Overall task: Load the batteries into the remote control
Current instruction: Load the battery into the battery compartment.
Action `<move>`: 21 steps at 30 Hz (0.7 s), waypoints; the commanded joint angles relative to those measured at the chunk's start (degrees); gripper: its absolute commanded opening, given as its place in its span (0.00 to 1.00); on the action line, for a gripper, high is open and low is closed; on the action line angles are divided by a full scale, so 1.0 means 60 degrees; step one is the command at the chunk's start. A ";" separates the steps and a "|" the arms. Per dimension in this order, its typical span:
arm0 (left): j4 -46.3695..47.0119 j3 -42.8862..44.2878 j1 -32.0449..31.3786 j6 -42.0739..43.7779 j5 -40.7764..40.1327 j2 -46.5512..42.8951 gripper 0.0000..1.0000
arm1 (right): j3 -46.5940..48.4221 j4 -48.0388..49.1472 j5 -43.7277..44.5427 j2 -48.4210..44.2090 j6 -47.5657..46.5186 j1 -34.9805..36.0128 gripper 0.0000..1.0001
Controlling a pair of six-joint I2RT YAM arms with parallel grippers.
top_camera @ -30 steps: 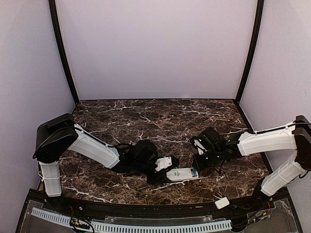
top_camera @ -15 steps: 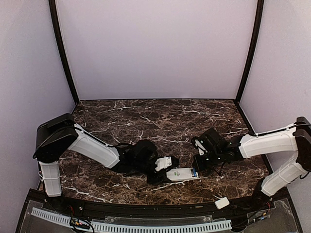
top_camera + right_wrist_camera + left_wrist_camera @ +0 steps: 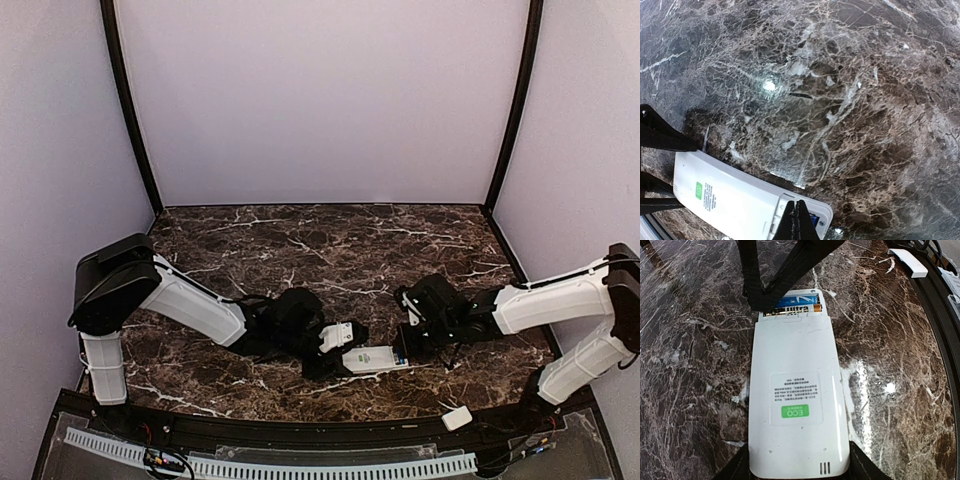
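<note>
The white remote control (image 3: pixel 375 359) lies back side up on the marble table, its battery bay open at the right end. My left gripper (image 3: pixel 338 352) is shut on its left end; in the left wrist view the fingers clamp the remote control (image 3: pixel 795 405) at both sides. A blue battery (image 3: pixel 792 305) lies in the bay. My right gripper (image 3: pixel 403 348) is shut, its tips pressed down on the bay over the battery (image 3: pixel 812 218), on the remote control (image 3: pixel 730 205) in the right wrist view. Its dark fingers (image 3: pixel 785 275) show above the bay in the left wrist view.
A small plain white cover piece (image 3: pixel 456 418) lies at the table's front edge on the right, also seen in the left wrist view (image 3: pixel 908 262). A black curved rim (image 3: pixel 300 432) runs along the near edge. Purple walls enclose the table.
My right gripper has moved slightly left and down onto the remote's open end. The left arm and the remote have stayed still.
</note>
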 commanded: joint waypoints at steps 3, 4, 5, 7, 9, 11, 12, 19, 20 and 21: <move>-0.0383 -0.0255 0.0087 -0.0106 -0.0019 0.0136 0.37 | -0.0315 -0.1096 0.0146 -0.0032 0.0537 0.0274 0.00; -0.0385 -0.0258 0.0087 -0.0099 -0.0021 0.0126 0.37 | -0.0253 -0.1203 0.0207 -0.0130 0.0545 0.0274 0.00; -0.0386 -0.0261 0.0087 -0.0095 -0.0015 0.0117 0.37 | -0.0176 -0.1348 0.0272 -0.0276 0.0546 0.0274 0.00; -0.0387 -0.0261 0.0095 -0.0092 -0.0009 0.0115 0.37 | 0.0050 -0.1616 0.0405 -0.0605 0.0513 0.0274 0.00; -0.0387 -0.0261 0.0088 -0.0092 -0.0006 0.0135 0.37 | 0.0329 -0.1972 0.0554 -0.0952 0.0464 0.0264 0.00; -0.0387 -0.0261 0.0087 -0.0092 -0.0004 0.0130 0.37 | 0.0598 -0.2271 0.0687 -0.1240 0.0413 0.0238 0.00; -0.0387 -0.0261 0.0087 -0.0084 0.0004 0.0126 0.37 | 0.0709 -0.2386 0.0714 -0.1363 0.0414 0.0213 0.00; -0.0387 -0.0261 0.0096 -0.0066 0.0022 0.0112 0.37 | 0.0794 -0.2565 0.0079 -0.1095 0.0753 0.0039 0.00; -0.0390 -0.0265 0.0089 -0.0071 0.0014 0.0117 0.37 | 0.0805 -0.2513 -0.0099 -0.0957 0.0801 0.0040 0.00; -0.0388 -0.0263 0.0096 -0.0066 0.0011 0.0110 0.37 | 0.0828 -0.2477 -0.0193 -0.0799 0.0809 0.0040 0.00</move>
